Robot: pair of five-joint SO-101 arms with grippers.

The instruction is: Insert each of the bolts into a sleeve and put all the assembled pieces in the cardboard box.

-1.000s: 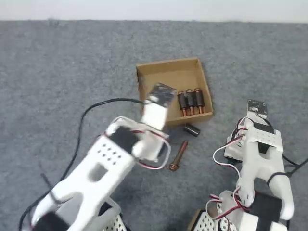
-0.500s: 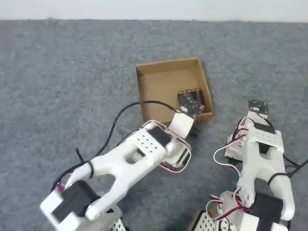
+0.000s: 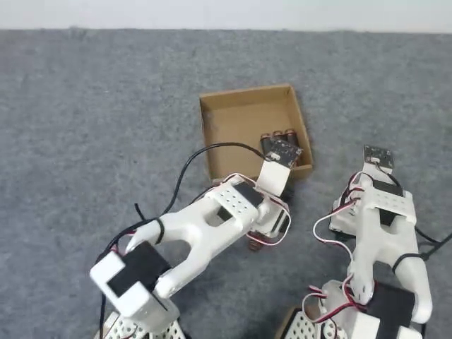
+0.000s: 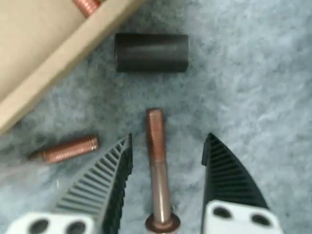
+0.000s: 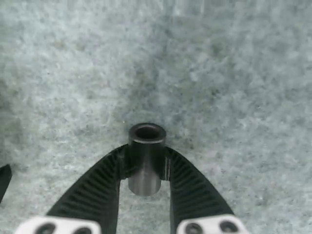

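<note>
Swung down beside the cardboard box (image 4: 44, 58), the left gripper (image 4: 168, 140) gapes empty astride 1 bolt (image 4: 156, 161) whose shaft points boxward; the right gripper (image 5: 146, 157) clamps 1 sleeve (image 5: 146, 146).

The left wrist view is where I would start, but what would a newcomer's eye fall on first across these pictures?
The left gripper, open, straddles a copper bolt, with a loose black sleeve just beyond it beside the cardboard box. The right gripper is clamped on another sleeve. In the high view, assembled pieces lie in the box's near corner.
</note>
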